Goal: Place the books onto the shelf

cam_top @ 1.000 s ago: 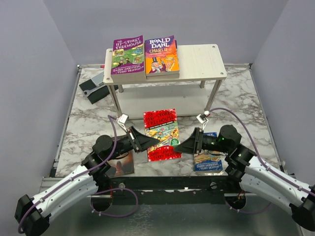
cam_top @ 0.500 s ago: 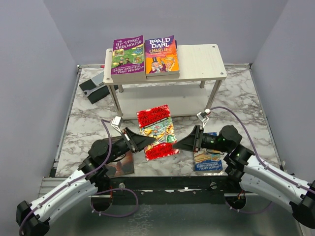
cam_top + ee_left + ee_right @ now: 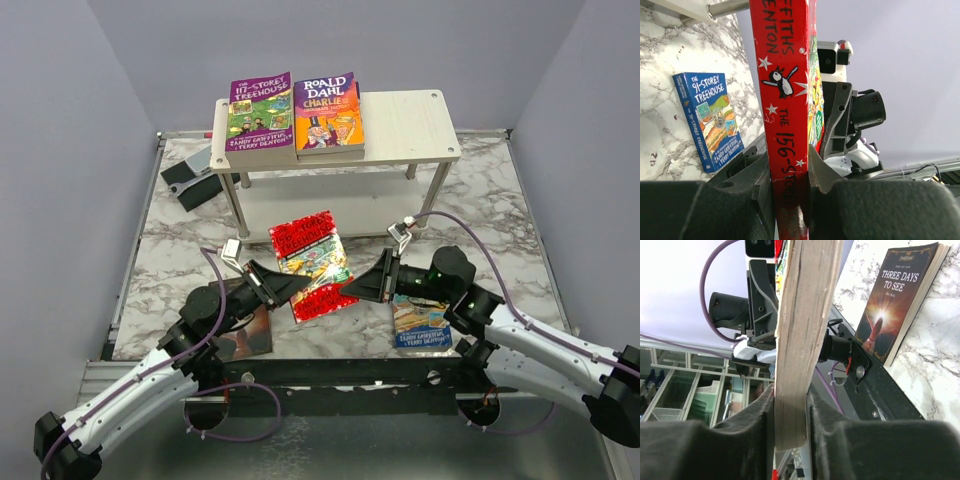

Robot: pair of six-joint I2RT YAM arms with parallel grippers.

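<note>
Both claws are on the same book here. The left claw point(image 3: 790, 172) is closed down narrow on the spine edge of the red book point(image 3: 308, 262). In the left wrist view the fingers point(image 3: 762, 175) press flat against both covers. The right claw point(image 3: 790, 407) has the opposite side, clamped just as tight on the page edge, with a pad on each face of the book. So the red book hangs between the two claws, front cover up and turned a bit askew, just in front of the shelf point(image 3: 405, 125) and not on it.

The top board of the shelf already has two books lying flat side by side at its left end: a purple book point(image 3: 260, 110) and a Roald Dahl book point(image 3: 328, 108).

The table point(image 3: 180, 250) is white marble with grey veins. A blue book point(image 3: 422, 328) lies flat by the right arm, and a dark book point(image 3: 900, 295) titled "Three Days to See" lies by the left arm. A grey-black device point(image 3: 190, 178) sits at the far left, beside the shelf leg. Plain pale lilac-grey walls point(image 3: 60, 150) box the table in on three sides.
</note>
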